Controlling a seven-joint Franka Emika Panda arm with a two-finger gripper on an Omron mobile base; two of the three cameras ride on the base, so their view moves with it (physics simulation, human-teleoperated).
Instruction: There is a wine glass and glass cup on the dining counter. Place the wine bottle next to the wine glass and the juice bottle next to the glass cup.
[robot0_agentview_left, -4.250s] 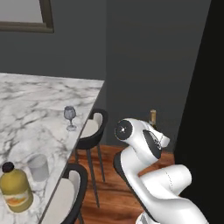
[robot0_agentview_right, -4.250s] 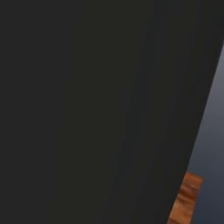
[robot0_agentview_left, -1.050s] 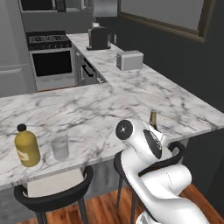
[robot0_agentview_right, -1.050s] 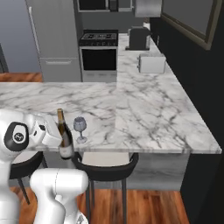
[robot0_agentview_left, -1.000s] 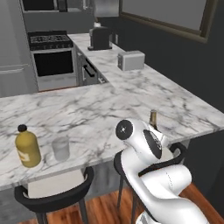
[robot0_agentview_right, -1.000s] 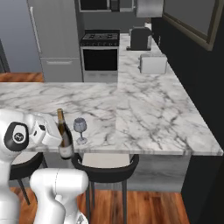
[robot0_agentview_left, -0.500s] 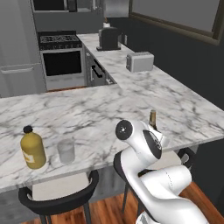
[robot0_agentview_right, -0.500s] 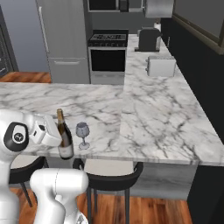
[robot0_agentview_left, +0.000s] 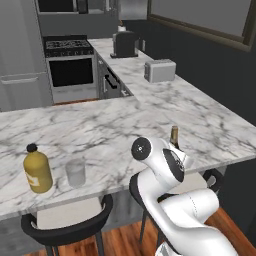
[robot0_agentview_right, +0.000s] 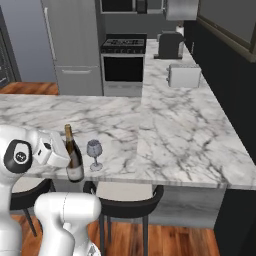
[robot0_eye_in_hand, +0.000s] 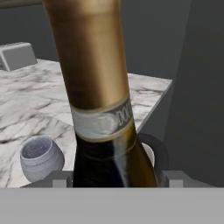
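My gripper (robot0_eye_in_hand: 114, 180) is shut on the wine bottle (robot0_agentview_right: 74, 159), a slim dark bottle with a gold foil neck (robot0_eye_in_hand: 89, 57) that stands upright between the fingers. Its base is level with the near edge of the dining counter (robot0_agentview_right: 170, 135); I cannot tell whether it rests on the marble. Just right of the bottle stands the wine glass (robot0_agentview_right: 94, 153), whose bowl (robot0_eye_in_hand: 40, 157) lies lower left in the hand view. In the left base view the bottle's top (robot0_agentview_left: 174, 135) pokes out behind the arm. The juice bottle (robot0_agentview_left: 37, 170) and the glass cup (robot0_agentview_left: 76, 173) stand side by side further left.
Dark bar stools (robot0_agentview_left: 65, 230) (robot0_agentview_right: 125, 194) are tucked under the counter's near edge. A toaster (robot0_agentview_left: 160, 71) and a coffee machine (robot0_agentview_left: 125, 44) sit on the far worktop. A stove (robot0_agentview_right: 122, 62) and a fridge (robot0_agentview_right: 75, 45) line the back wall.
The whole picture has shifted, so the base has driven round and closer to the counter. The wine bottle has stayed in my gripper throughout and is now beside the wine glass.
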